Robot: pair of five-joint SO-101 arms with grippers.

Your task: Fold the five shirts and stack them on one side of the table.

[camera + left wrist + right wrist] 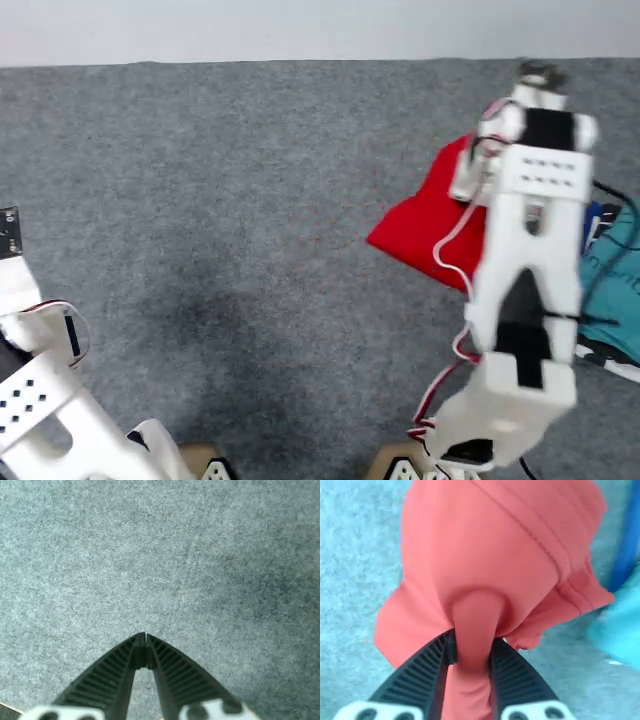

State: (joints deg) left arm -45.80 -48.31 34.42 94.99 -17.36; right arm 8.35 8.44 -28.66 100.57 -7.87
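Right tool [472,647] pinching a fold of the red shirt [485,555], left tool [145,642] closed and empty above the grey counter [150,545]

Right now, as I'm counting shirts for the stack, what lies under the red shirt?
Grey table shows around the red shirt, pinched by the right hand; a teal shirt lies beside it. Anything beneath is hidden by its own cloth.

We find one shirt [420,225] held up over the right side of the table [250,200], a fold of it between the right gripper's [472,645] jaws, another shirt [615,290] just beside it at the right edge, and the left gripper [145,645] above the table.
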